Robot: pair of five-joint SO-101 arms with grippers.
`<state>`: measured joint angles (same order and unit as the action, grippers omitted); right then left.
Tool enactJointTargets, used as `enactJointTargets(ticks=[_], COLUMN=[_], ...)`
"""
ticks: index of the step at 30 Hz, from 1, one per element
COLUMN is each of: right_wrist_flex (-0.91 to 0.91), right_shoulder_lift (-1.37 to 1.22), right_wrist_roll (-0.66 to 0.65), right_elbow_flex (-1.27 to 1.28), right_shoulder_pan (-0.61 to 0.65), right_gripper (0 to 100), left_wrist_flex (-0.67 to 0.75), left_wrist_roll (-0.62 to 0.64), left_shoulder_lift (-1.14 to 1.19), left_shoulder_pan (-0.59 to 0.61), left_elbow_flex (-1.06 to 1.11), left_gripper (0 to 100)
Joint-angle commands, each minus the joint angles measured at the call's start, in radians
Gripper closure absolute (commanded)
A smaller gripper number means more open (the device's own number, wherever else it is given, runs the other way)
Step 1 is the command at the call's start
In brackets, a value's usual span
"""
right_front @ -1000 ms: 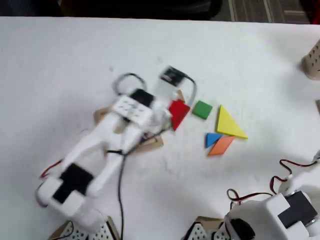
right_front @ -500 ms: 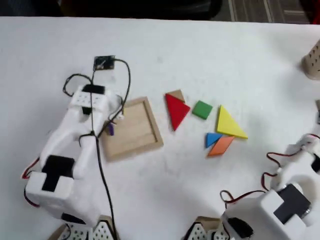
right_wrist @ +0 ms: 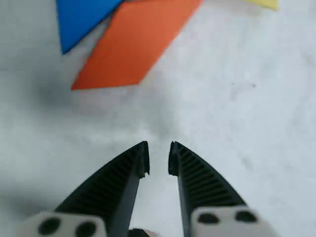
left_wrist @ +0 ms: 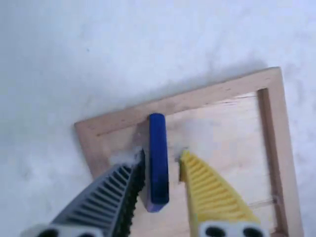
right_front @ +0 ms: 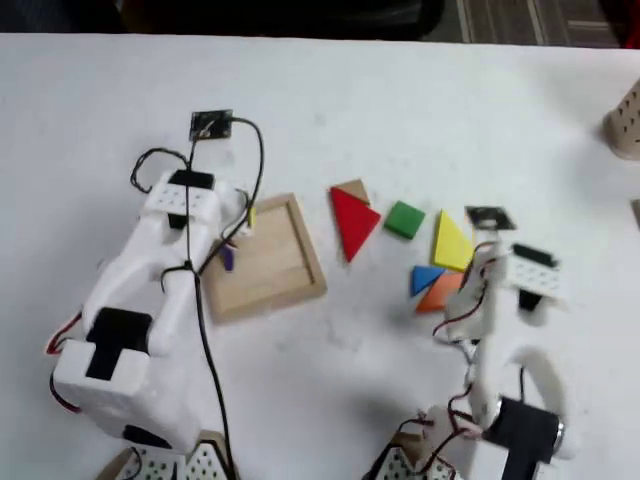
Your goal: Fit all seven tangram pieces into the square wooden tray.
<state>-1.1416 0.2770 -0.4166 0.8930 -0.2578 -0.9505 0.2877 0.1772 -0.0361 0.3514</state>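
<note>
Two hands over a white counter (right_front: 420, 100): one tangram piece at the tray, six lying outside it.
Nearest, the right hand (right_wrist: 158, 159) hangs just short of the orange parallelogram (right_wrist: 138, 44), its fingers a narrow gap apart and holding nothing, with bare counter on either side. A blue triangle (right_wrist: 81, 17) lies against the parallelogram's edge, and the yellow triangle (right_front: 455, 245) sits just beyond both. Farther off, the left hand (left_wrist: 160, 163) grips a dark blue piece (left_wrist: 157, 158) stood on edge, just inside one rim of the square wooden tray (left_wrist: 197, 98), whose floor is otherwise bare wood. A red triangle (right_front: 352, 222) lies near the tray's rim with a tan piece (right_front: 352, 190) touching its far side. A green square (right_front: 404, 219) sits apart between the red and yellow triangles. Past these, open counter runs to the far edge.
</note>
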Motion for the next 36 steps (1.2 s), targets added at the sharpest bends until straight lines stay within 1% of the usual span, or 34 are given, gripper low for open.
enactJointTargets(ticks=[1, 6, 13, 20, 26, 32, 34, 36], right_wrist_flex=[0.099, 0.166, 0.189, 0.189, 0.189, 0.186, 0.186, 0.189], right_shoulder_lift=[0.094, 0.117, 0.117, 0.119, 0.117, 0.117, 0.117, 0.125], right_wrist_roll=[-0.015, -0.051, -0.051, -0.051, -0.051, -0.051, -0.051, -0.051], right_elbow_flex=[0.092, 0.15, 0.16, 0.16, 0.161, 0.161, 0.163, 0.176], right_shoulder_pan=[0.05, 0.05, 0.056, 0.056, 0.056, 0.056, 0.058, 0.058], right_gripper=[92.6, 92.6, 92.2, 92.4, 92.5, 92.5, 92.5, 92.5], left_wrist_flex=[0.017, 0.008, -0.12, -0.117, -0.028, 0.06, 0.087, 0.115], left_wrist_roll=[-0.012, -0.012, -0.015, -0.02, -0.021, -0.021, -0.021, -0.021], left_shoulder_lift=[-0.012, -0.021, -0.193, -0.24, -0.24, -0.239, -0.239, -0.239], left_shoulder_pan=[-0.028, -0.019, 0.025, 0.022, 0.015, -0.056, -0.081, -0.113], left_elbow_flex=[-0.002, -0.008, 0.028, 0.129, 0.204, 0.249, 0.252, 0.253], left_gripper=[73, 72, 72, 72, 72, 73, 77, 84])
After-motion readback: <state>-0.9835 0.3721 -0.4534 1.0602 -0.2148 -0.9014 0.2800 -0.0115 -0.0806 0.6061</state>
